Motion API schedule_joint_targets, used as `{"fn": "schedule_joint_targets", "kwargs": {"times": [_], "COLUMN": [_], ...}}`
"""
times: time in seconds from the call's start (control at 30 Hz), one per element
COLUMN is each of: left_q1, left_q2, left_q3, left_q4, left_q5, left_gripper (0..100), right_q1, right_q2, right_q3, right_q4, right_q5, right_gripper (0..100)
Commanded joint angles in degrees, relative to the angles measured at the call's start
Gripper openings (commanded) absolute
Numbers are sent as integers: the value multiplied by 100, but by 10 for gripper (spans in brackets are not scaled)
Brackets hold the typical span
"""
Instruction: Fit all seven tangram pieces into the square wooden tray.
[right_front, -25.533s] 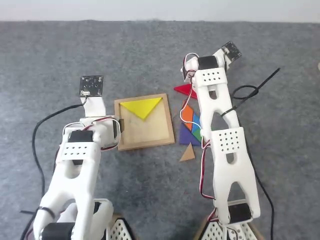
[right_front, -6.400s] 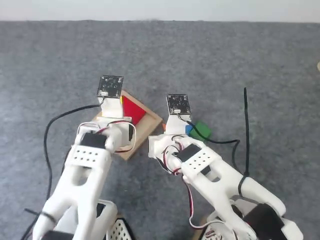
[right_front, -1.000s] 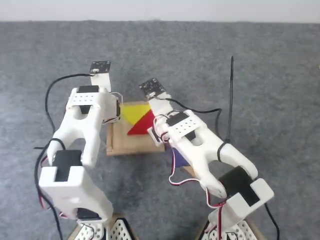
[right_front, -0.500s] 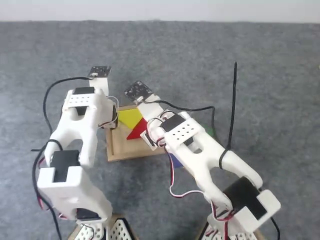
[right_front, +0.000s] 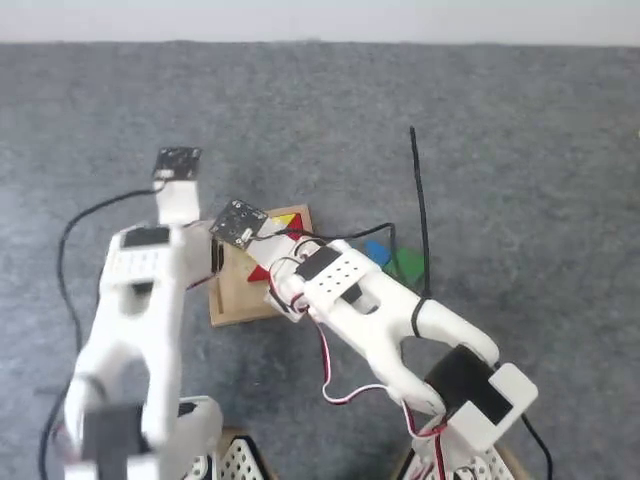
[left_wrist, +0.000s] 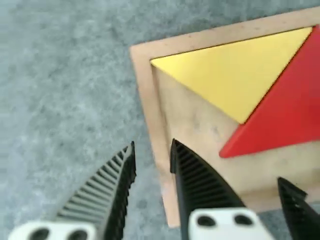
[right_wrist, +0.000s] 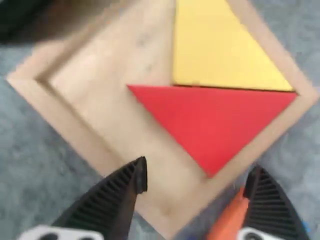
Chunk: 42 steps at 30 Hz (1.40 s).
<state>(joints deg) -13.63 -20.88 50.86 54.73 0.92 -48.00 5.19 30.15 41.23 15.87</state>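
I am running both arms over a grey carpet (right_front: 520, 150), which stretches from the arm bases out to a pale wall (right_front: 320, 20).

From the high camera, my right arm (right_front: 370, 310) lies across the square wooden tray (left_wrist: 149, 100) and covers most of it. Only part of the bare floor, parts of the rim and slivers of colour show there. The tray sits on the carpet between the two arms. Inside it, a yellow triangle (left_wrist: 235, 75) fills a corner and a red triangle (right_wrist: 215, 125) lies edge to edge against it. The rest of the floor is bare wood.

The left gripper (left_wrist: 152, 150) hangs over the tray's edge, fingers a little apart and grasping nothing, with the rim showing in the gap. The right gripper (right_wrist: 199, 167) is spread wide above the red triangle and is also empty. One of its fingers cuts off an orange piece (right_wrist: 227, 222) lying just outside the tray.

Farther right on the carpet, a blue piece (right_front: 378, 250) and a green piece (right_front: 407, 265) lie side by side, partly behind the arm. A black cable (right_front: 418, 200) rises beside them.
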Motion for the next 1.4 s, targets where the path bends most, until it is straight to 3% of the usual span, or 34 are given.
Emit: {"fn": "schedule_joint_targets", "kwargs": {"times": [0.0,0.1,0.3,0.5,0.7,1.17,1.37], "left_q1": [-598,-1284,-1925,-2101,-2119,-2101,-2101], "left_q2": [-1521,-2163,-2303,-2268,-2110,-1943,-1943], "left_q3": [470,752,901,1024,998,1015,1015], "left_q4": [-281,-281,-299,-563,-668,-756,-756], "left_q5": [448,765,905,949,949,949,949], "left_gripper": [116,117,117,117,117,116,116], "right_q1": [-171,-198,-259,-453,-620,-382,-312], "right_q2": [-189,-426,-514,303,1024,1323,1719], "right_q3": [-281,-273,-484,-1257,-1758,-1785,-1925], "right_q4": [-40,-31,-277,-400,-338,-321,-418], "right_q5": [-114,-369,-721,-1231,-1257,-457,237], "right_gripper": [312,312,314,380,425,425,424]}}
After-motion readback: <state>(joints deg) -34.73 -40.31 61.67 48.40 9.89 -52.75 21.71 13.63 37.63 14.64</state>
